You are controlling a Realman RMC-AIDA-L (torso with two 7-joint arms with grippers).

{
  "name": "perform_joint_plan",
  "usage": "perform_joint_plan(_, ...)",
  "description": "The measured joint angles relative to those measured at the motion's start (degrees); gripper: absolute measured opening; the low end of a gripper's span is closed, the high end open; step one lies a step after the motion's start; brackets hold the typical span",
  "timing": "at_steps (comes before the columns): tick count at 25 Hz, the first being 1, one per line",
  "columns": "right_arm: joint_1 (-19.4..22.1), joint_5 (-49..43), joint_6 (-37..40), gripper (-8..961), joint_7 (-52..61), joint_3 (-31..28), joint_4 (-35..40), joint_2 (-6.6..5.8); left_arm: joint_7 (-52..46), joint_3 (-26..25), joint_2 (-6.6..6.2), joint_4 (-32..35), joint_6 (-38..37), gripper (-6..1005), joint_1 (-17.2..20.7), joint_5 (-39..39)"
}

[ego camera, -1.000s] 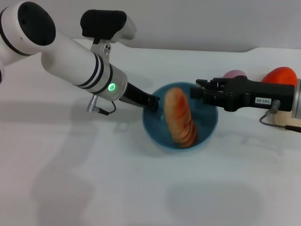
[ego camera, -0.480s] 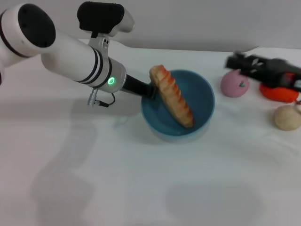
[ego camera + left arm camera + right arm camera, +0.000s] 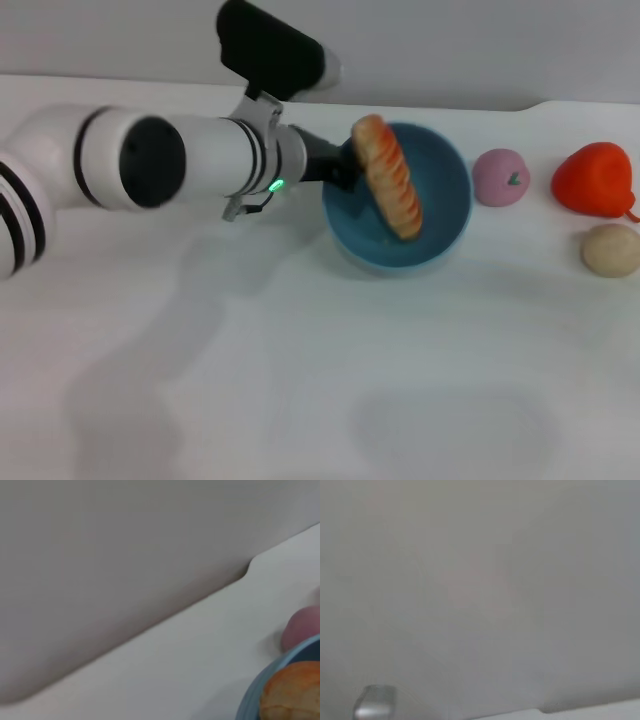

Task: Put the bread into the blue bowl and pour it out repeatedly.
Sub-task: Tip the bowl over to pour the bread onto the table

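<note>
The blue bowl is lifted and tipped in the head view, its opening turned toward me. The bread, orange-tan with pale ridges, leans inside it, one end sticking up over the rim by my gripper. My left gripper is shut on the bowl's left rim. In the left wrist view the bowl's rim and the bread's end show at the corner. My right gripper is out of view.
A pink round fruit, a red-orange fruit and a small beige ball lie to the right of the bowl. The white table's back edge runs behind them. The pink fruit also shows in the left wrist view.
My left arm has lifted and tilted the bowl, moving it right and back; the bread has slid against the rim. My right arm has withdrawn out of the head view.
</note>
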State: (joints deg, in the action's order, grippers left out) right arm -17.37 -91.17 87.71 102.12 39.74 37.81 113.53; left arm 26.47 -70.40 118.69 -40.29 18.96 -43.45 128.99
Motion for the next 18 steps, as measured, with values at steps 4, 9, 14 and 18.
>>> perform_joint_plan(4, 1.4, -5.0, 1.3, 471, 0.6, -6.0, -0.1, 0.14, 0.0, 3.7, 0.07, -0.1, -7.6, 3, 0.2, 0.0)
perform_joint_plan(9, 1.9, -14.5, 1.3, 472, 5.5, -13.7, -0.1, -0.13, 0.0, 7.6, 0.07, 0.5, -16.4, 3, 0.4, 0.0)
perform_joint_plan(14, 2.9, -19.8, 1.1, 473, 6.9, -19.6, 0.3, -0.31, 0.0, 12.5, 0.21, 2.4, -24.5, 5, 0.7, 0.0)
perform_joint_plan(18, 3.0, -21.9, 1.2, 474, 7.0, -20.8, 0.4, -0.32, -0.2, 18.7, 0.37, 3.9, -32.6, 4, 1.8, 0.0)
